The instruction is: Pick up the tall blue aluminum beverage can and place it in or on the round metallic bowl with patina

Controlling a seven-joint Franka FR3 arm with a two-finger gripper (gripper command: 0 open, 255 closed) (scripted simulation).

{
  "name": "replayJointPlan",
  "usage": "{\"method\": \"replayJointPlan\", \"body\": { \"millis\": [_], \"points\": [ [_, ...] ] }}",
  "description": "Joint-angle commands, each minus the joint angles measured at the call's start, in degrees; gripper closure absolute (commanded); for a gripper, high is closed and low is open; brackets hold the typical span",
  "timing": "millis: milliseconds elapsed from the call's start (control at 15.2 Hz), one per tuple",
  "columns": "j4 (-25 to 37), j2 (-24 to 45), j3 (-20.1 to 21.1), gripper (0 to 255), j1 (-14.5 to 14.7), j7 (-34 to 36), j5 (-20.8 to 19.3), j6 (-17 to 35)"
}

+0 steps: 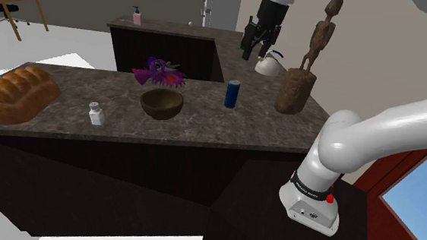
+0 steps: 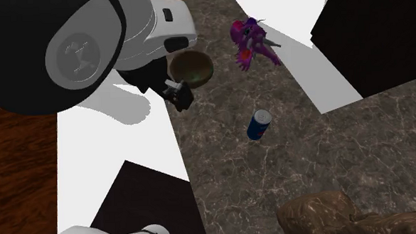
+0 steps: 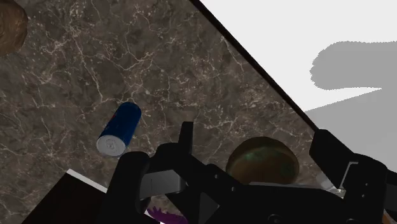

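Black gripper (image 3: pixel 256 133), jaws apart and empty, hung aside from the upright blue can (image 3: pixel 119 129), which a misaligned descent could have toppled beside the bowl (image 3: pixel 264 160).

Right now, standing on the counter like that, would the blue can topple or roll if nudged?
The blue can stands upright, tall and narrow, so a push near its top would probably tip it. Once down, its round body would likely roll on the flat countertop. Its smooth side may be slippery.
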Motion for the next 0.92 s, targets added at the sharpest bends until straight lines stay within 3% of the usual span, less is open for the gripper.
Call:
{"method": "replayJointPlan", "body": {
  "millis": [0, 858],
  "points": [
    [0.0, 0.0, 0.0, 0, 0.0, 0.0, 0.0, 0.0],
    [-1.17, 17.17, -11.54, 0, -2.68, -13.65, -4.73, 14.92]
  ]
}}
